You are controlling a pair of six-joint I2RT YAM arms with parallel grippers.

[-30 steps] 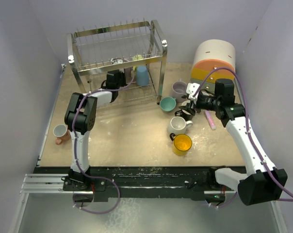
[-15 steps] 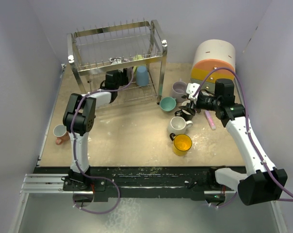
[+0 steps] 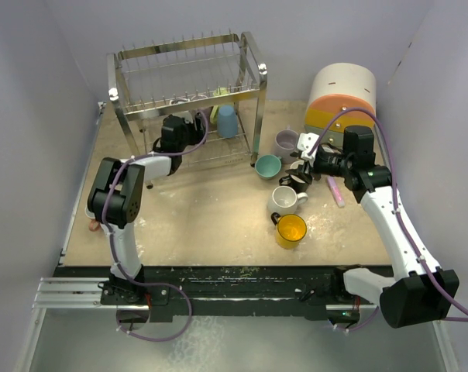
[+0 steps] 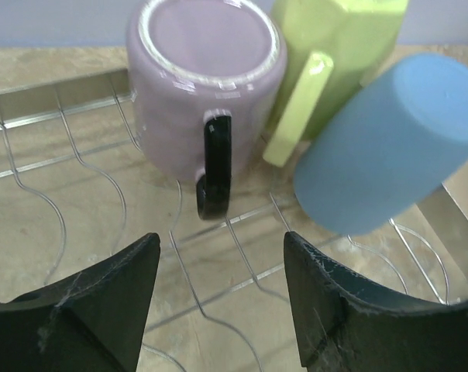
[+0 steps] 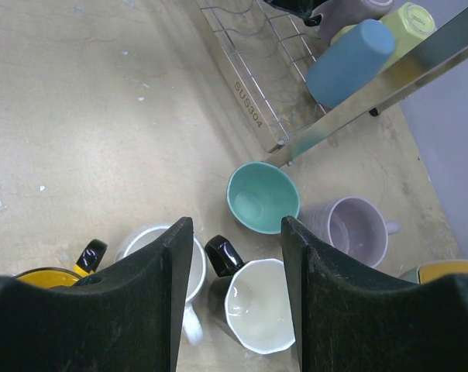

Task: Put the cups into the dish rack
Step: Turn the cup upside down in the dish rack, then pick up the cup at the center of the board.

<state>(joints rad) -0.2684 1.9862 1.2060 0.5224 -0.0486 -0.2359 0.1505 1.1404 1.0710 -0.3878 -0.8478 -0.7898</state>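
— Top external: we see the dish rack point(image 3: 259, 101) at the far left of the table point(image 3: 211, 209), with our left gripper point(image 3: 194, 122) reaching into its lower tier. What else is in there?

— We make out a blue cup point(image 3: 228, 121) on that tier, right of the gripper. On the table right of the rack stand a mauve mug point(image 3: 286, 142), a teal cup point(image 3: 268, 166), a white mug point(image 3: 284, 199) and a yellow mug point(image 3: 290, 229). Our right gripper point(image 3: 301, 167) hangs over a cream mug point(image 3: 300, 181) among them. A round drawer unit point(image 3: 342, 93) stands behind them.

— Left wrist next. How do we read the fingers point(image 4: 87, 310)?

— They are wide apart, with nothing between them. Ahead of them a lilac mug point(image 4: 203, 85) sits upside down on the rack's wire grid, its black handle turned toward us. A lime-green cup point(image 4: 335, 46) stands just right of it. The blue cup point(image 4: 381, 147) stands beside the green one.

— And the right wrist?

— Its fingers point(image 5: 141, 310) are parted too. The cream mug point(image 5: 257, 306) stands upright below the gap, and its black handle shows between them. We cannot tell whether either finger touches it. The white mug point(image 5: 160, 256) is just beside it, partly behind one finger. The teal cup point(image 5: 261, 198) and mauve mug point(image 5: 354, 229) lie beyond, near the rack's corner.
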